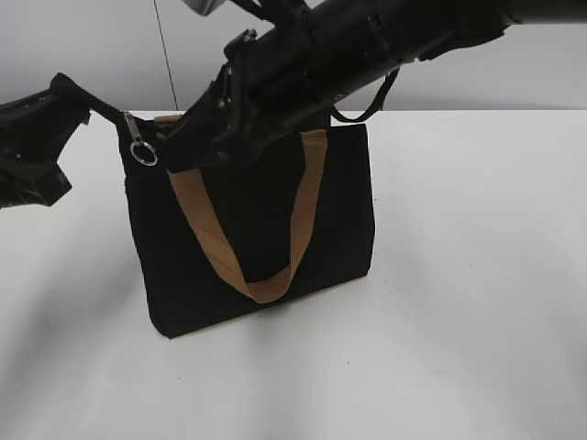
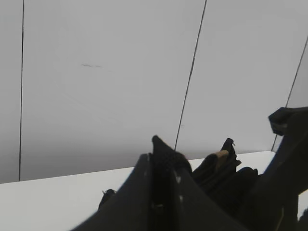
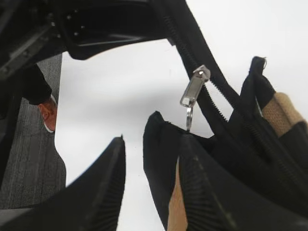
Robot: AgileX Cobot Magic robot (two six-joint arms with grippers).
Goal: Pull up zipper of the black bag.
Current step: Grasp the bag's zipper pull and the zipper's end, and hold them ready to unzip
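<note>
the right gripper [image 3: 149, 178] has its jaws parted, a pale gap between the two ribbed fingers [image 3: 103, 192] in the right wrist view. nothing sits in that gap; one finger lies against the bag's black fabric with a tan strip showing beside it. just above that finger the zipper [image 3: 195, 89] hangs on its black toothed track, silver slider tilted, its pull dropping down to the fingertip. whether the finger touches the pull cannot be told.

in the exterior view the right gripper [image 1: 197, 137] reaches across the top of the black bag [image 1: 339, 211] toward its left corner, and the zipper's round ring [image 1: 142, 153] dangles just left of the fingertips, at that upper corner.

the left gripper [image 2: 161, 159] has its jaws pressed together on a fold of black fabric at the bag's top edge. from outside, the left gripper [image 1: 87, 110] sits at the bag's upper left corner, just left of the ring.

the bag stands upright on a white table [image 1: 477, 302], a tan handle [image 1: 261, 284] looping down its front.
</note>
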